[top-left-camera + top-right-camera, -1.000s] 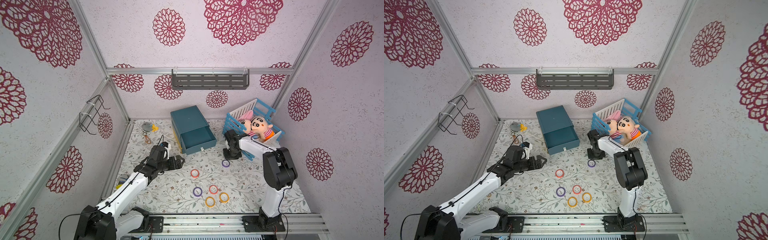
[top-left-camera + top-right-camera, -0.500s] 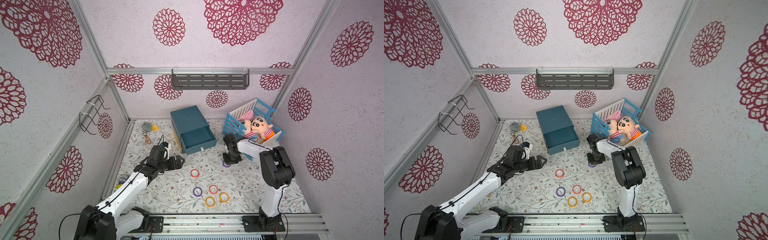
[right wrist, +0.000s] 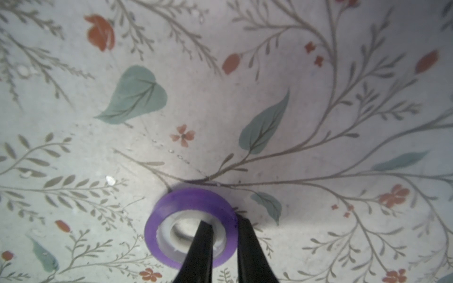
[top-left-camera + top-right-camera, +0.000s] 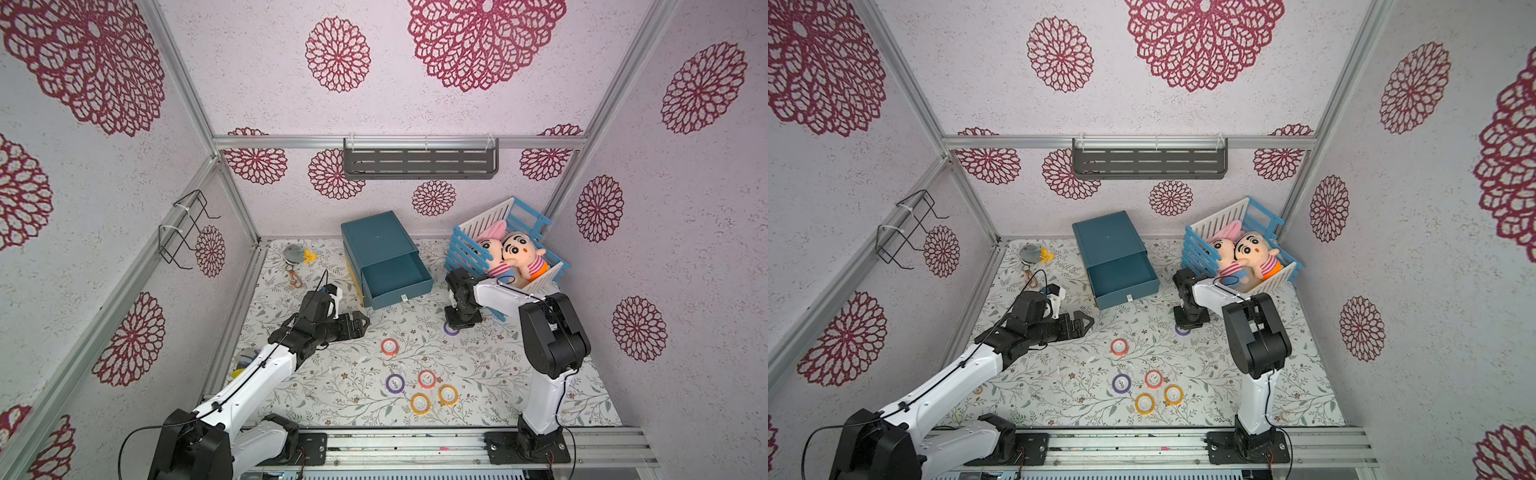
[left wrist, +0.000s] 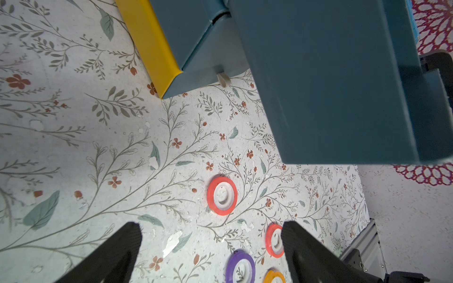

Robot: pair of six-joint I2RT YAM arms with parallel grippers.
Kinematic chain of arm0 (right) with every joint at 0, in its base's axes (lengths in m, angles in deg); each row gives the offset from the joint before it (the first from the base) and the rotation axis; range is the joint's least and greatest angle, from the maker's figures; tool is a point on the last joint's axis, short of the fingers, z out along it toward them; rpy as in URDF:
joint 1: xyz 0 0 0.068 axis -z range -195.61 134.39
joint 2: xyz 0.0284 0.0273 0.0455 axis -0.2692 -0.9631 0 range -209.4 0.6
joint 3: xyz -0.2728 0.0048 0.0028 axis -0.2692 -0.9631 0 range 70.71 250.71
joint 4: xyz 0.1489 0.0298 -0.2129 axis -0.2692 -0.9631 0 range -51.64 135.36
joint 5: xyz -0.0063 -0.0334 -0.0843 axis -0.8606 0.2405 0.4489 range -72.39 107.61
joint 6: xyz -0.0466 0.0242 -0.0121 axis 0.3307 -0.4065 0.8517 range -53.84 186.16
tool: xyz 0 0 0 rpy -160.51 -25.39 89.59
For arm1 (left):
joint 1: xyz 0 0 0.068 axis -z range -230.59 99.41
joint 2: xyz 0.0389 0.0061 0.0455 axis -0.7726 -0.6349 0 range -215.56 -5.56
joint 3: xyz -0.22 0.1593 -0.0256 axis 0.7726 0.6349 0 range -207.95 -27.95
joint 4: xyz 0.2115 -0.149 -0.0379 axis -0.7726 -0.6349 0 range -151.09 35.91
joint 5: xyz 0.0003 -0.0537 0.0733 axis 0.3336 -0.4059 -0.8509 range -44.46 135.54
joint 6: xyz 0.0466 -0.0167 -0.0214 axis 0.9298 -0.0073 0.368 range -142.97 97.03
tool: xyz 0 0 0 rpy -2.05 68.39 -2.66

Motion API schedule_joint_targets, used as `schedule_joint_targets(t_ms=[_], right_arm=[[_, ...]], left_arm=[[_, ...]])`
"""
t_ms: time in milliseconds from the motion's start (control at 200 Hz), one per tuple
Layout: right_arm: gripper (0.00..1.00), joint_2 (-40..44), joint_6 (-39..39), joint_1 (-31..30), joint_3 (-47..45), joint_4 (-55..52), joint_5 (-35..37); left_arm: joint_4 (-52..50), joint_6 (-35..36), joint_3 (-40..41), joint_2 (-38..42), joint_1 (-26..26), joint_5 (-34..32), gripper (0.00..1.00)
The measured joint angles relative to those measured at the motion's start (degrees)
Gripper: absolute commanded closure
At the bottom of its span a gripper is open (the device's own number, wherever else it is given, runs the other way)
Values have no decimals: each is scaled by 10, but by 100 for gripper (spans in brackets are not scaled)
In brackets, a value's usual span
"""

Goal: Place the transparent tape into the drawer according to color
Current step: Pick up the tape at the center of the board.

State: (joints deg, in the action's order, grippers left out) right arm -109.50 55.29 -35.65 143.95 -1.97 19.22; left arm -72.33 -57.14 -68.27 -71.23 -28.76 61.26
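Observation:
My right gripper point(image 3: 223, 221) points down at the mat, shut on the wall of a purple tape roll point(image 3: 191, 210): one finger in its white core, the other outside. That roll point(image 4: 451, 330) still lies flat on the mat, right of the open teal drawer point(image 4: 395, 278). Several more transparent tape rolls lie nearer the front: red point(image 4: 389, 346), purple point(image 4: 395, 382), red point(image 4: 427, 379) and two yellow-orange point(image 4: 420, 403), point(image 4: 448, 394). My left gripper point(image 5: 211, 227) hovers open and empty, left of the red roll point(image 5: 221, 196).
A blue-and-white crate point(image 4: 459, 253) with two plush dolls stands at the back right, close behind my right arm. A grey-and-yellow item point(image 4: 297, 254) lies at the back left. The cabinet shows a yellow strip low on its left side point(image 5: 152, 46). Walls enclose the floral mat.
My right gripper has moved down and slightly forward onto the purple roll and its jaws have narrowed onto the roll's wall. The left arm has not moved.

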Motion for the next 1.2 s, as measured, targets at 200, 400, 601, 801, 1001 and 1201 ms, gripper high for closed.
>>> schedule_joint_targets(t_ms=[200, 400, 601, 801, 1001, 1201], right_arm=[[100, 2, 0, 0, 0, -1, -4], [100, 7, 0, 0, -1, -15, -19], [100, 27, -1, 0, -7, -31, -30], [100, 63, -2, 0, -12, -45, -32], [100, 103, -3, 0, -2, -76, -35], [100, 136, -3, 0, 55, -119, -35]], left_arm=[[0, 0, 0, 1, 0, 0, 3], [0, -1, 3, 13, 0, 1, 3], [-2, -4, 16, 26, 0, 1, 3], [-5, -6, 18, 35, 0, 2, 3], [-5, -6, 18, 36, 0, 2, 3], [-5, -6, 18, 36, 0, 2, 3]])
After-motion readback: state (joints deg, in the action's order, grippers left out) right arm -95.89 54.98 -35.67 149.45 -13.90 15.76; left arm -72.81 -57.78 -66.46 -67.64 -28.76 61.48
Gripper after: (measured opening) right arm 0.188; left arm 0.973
